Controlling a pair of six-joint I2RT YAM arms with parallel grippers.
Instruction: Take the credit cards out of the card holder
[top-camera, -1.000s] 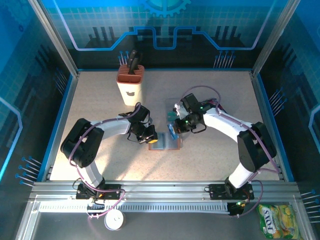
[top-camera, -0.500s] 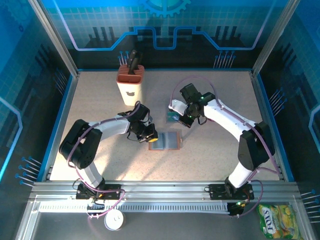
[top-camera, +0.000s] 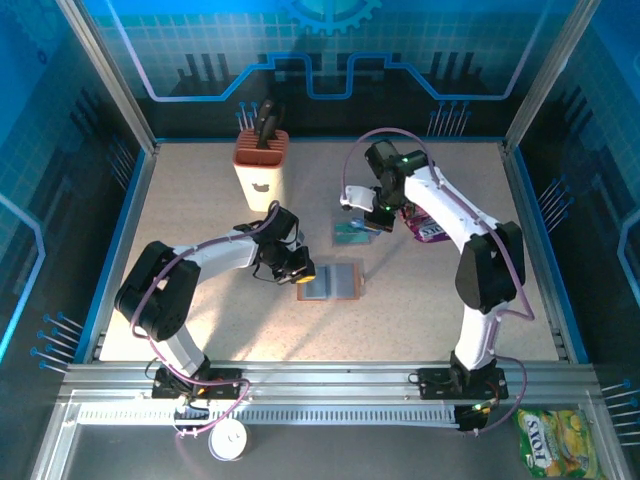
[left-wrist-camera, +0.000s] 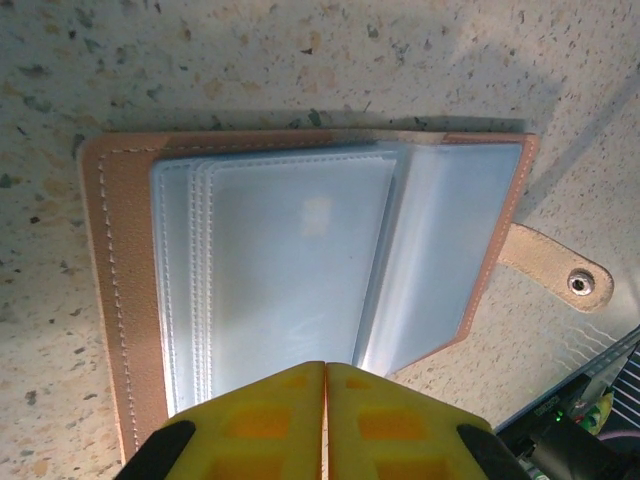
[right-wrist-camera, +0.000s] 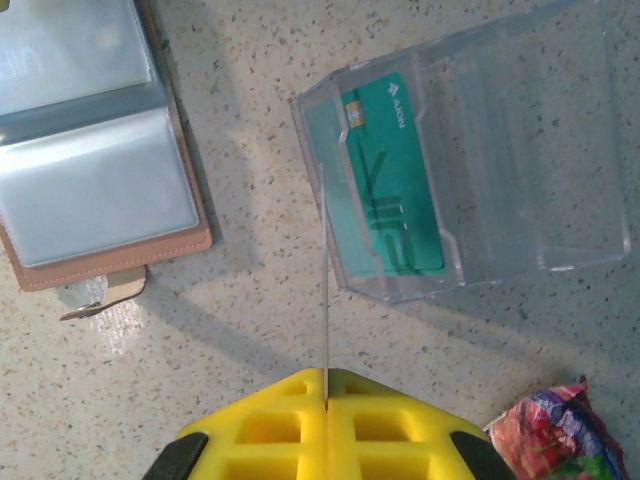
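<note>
In the top view, the card holder (top-camera: 330, 283) lies open a little below the centre of the frame. The left gripper (left-wrist-camera: 325, 390), fingers pressed together, is at its edge. In the right wrist view, the right gripper (right-wrist-camera: 326, 388) pinches a thin card (right-wrist-camera: 326, 330), seen edge-on, beside the clear tray (right-wrist-camera: 560, 130). A teal card (right-wrist-camera: 385, 180) lies in the tray's left compartment.

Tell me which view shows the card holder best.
Left wrist: the holder lies open close up, its clear pockets and snap tab plain. Right wrist catches part of it in a corner; the top view shows it whole but small.
</note>
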